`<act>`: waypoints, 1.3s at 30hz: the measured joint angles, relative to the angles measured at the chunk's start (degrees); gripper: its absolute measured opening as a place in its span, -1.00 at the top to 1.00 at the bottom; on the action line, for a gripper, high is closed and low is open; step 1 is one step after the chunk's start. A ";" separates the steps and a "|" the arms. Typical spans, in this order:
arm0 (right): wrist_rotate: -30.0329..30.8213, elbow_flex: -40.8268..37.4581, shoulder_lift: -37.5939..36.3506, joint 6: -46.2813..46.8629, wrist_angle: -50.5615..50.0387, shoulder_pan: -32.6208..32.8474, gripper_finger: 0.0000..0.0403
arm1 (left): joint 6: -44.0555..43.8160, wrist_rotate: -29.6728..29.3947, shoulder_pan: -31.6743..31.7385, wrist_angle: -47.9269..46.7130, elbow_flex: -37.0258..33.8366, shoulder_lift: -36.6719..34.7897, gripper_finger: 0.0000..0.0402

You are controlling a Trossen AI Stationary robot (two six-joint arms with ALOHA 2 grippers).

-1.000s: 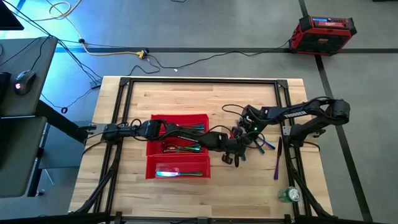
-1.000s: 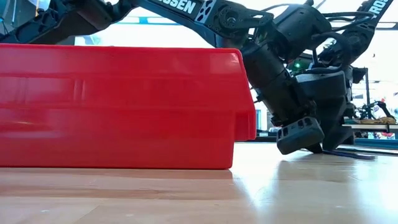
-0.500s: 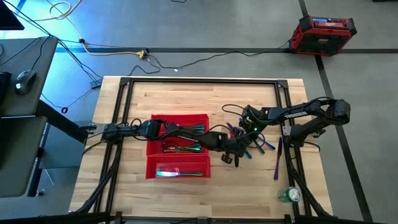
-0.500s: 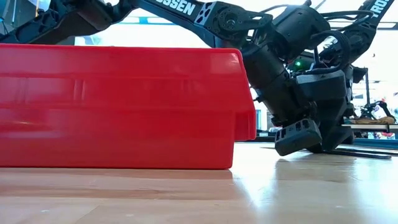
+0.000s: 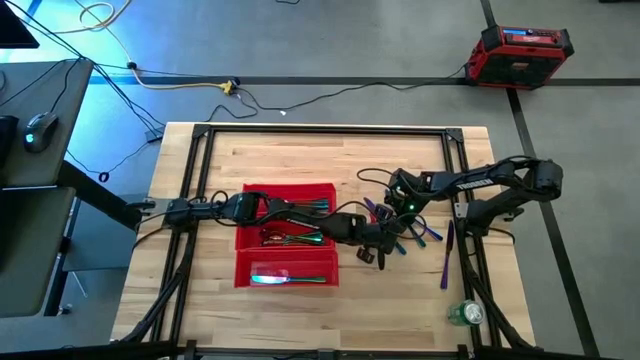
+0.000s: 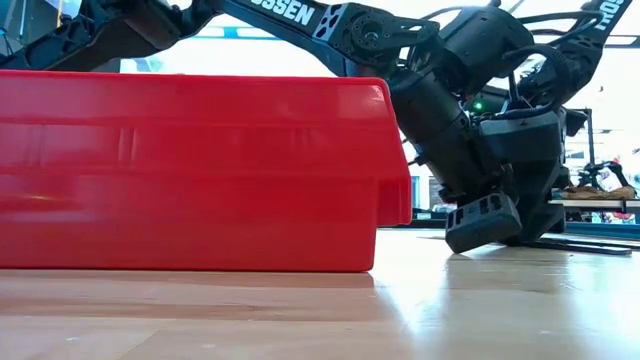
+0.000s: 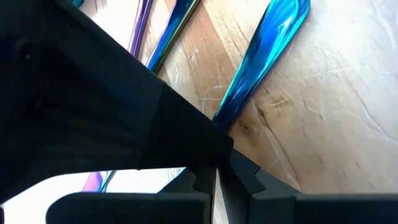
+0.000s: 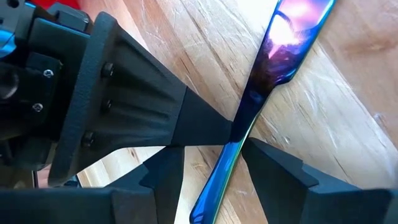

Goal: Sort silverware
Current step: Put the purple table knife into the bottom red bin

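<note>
The silverware pile, blue and purple pieces, lies flat on the wood to the right of the red tray. More pieces lie in the tray's middle and near compartments. My left gripper reaches across the tray to the pile's left edge. It is low over the table and shut. My right gripper is at the pile's far side and open. Its fingers stand on either side of one iridescent piece. A lone purple piece lies farther right. My left gripper's shut fingertips meet the narrow stem of the iridescent piece from the side, slanting down from the table's left. The piece lies flat on the wood. I cannot tell whether the tips press it or only touch it.
The red tray's tall wall stands just left of both grippers. A black frame rail and loose cables run by the right arm. A green can sits near the table's right near corner. Bare wood lies in front of the pile.
My left gripper has stayed low over the table at the pile's left edge. Some pieces between the two grippers have slid, and blue and purple ones now show beside the left gripper. The right arm has kept still.
</note>
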 joint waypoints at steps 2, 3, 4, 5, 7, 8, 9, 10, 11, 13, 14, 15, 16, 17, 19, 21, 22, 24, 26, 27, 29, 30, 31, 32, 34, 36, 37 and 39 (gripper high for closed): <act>-0.57 0.00 0.02 -0.10 -0.04 -0.04 0.18 | 0.11 -0.06 0.00 0.16 0.00 0.00 1.00; -0.92 0.00 0.02 -0.23 -0.06 -0.04 0.18 | 0.28 -0.05 0.00 0.21 0.00 -0.04 1.00; -1.34 0.00 0.02 -0.40 -0.12 -0.08 0.18 | 0.46 -0.01 -0.07 0.30 0.00 -0.11 1.00; -1.92 0.00 0.04 -0.88 -0.23 -0.21 0.18 | 0.79 0.03 -0.20 0.49 0.02 -0.11 1.00; -3.71 0.00 -0.07 -2.35 -0.44 -0.66 0.18 | 1.24 -0.27 -0.44 1.07 0.04 -0.11 1.00; -4.22 0.00 -0.07 -2.97 -0.60 -0.82 0.18 | 1.45 -0.41 -0.48 1.39 0.06 -0.11 1.00; -4.48 -0.02 -0.07 -3.40 -0.74 -0.88 0.18 | 1.51 -0.41 -0.48 1.56 0.07 -0.09 1.00; -4.48 -0.02 -0.07 -3.58 -0.83 -0.87 0.18 | 1.51 -0.37 -0.48 1.66 0.07 -0.09 1.00; -4.50 -0.02 -0.07 -3.79 -0.88 -0.88 0.18 | 1.50 -0.38 -0.43 1.70 0.07 -0.09 1.00; -4.57 -0.02 -0.09 -4.16 -0.94 -1.13 0.18 | 1.56 -0.42 -0.37 1.71 0.09 -0.09 1.00; -4.82 -0.02 -0.09 -4.39 -0.94 -1.28 0.18 | 1.64 -0.55 -0.37 1.74 0.11 -0.09 1.00; -5.15 -0.02 -0.11 -4.60 -0.92 -1.45 0.18 | 1.70 -0.71 -0.37 1.79 0.11 -0.09 1.00; -5.58 -0.02 -0.11 -4.79 -0.92 -1.53 0.18 | 1.75 -0.89 -0.37 1.84 0.11 -0.16 1.00; -5.98 -0.02 -0.11 -4.98 -0.90 -1.64 0.18 | 1.83 -1.04 -0.37 1.83 0.11 -0.34 1.00; -6.95 -0.02 -0.11 -5.89 -0.96 -1.89 0.18 | 2.02 -1.19 -0.42 1.78 0.11 -0.68 1.00; -8.07 -0.06 -0.07 -6.58 -1.10 -2.27 0.18 | 1.99 -1.08 -0.44 1.78 0.11 -1.01 1.00; -8.51 -0.09 -0.04 -6.89 -1.13 -2.49 0.18 | 1.99 -1.07 -0.53 1.78 0.11 -1.11 1.00; -9.01 -0.09 -0.04 -7.56 -1.16 -2.76 0.18 | 2.07 -1.41 -0.63 1.78 0.11 -1.11 1.00; -9.18 -0.09 -0.04 -7.74 -1.16 -3.04 0.18 | 2.08 -1.75 -0.63 1.78 0.11 -1.11 1.00; -9.25 -0.09 -0.04 -7.76 -1.16 -3.17 0.18 | 2.08 -1.88 -0.63 1.78 0.11 -1.11 1.00; -9.39 -0.09 -0.04 -7.80 -1.18 -3.34 0.18 | 2.05 -1.91 -0.63 1.78 0.11 -1.11 1.00; -9.42 -0.09 -0.04 -7.80 -1.18 -3.34 0.18 | 2.05 -1.95 -0.63 1.79 0.11 -1.11 1.00; -9.46 -0.09 -0.04 -7.83 -1.23 -3.34 0.18 | 2.07 -2.02 -0.63 1.79 0.11 -1.11 1.00; -9.55 -0.09 -0.04 -7.89 -1.36 -3.34 0.18 | 2.11 -2.20 -0.63 1.84 0.11 -1.11 1.00; -9.45 -0.05 -0.09 -8.11 -2.27 -3.37 0.18 | 2.23 -3.59 -0.69 2.87 0.11 -1.10 1.00; -9.19 0.10 0.41 -9.08 -4.23 -2.97 0.18 | 3.75 -7.66 -1.07 6.39 0.12 -1.28 1.00; -8.84 0.12 0.85 -8.85 -4.29 -2.67 0.18 | 4.94 -8.22 -0.92 7.75 0.17 -1.44 1.00; -9.26 -0.92 1.16 -8.49 -3.24 -2.48 0.18 | 5.16 -8.06 -0.70 9.49 0.11 -1.51 1.00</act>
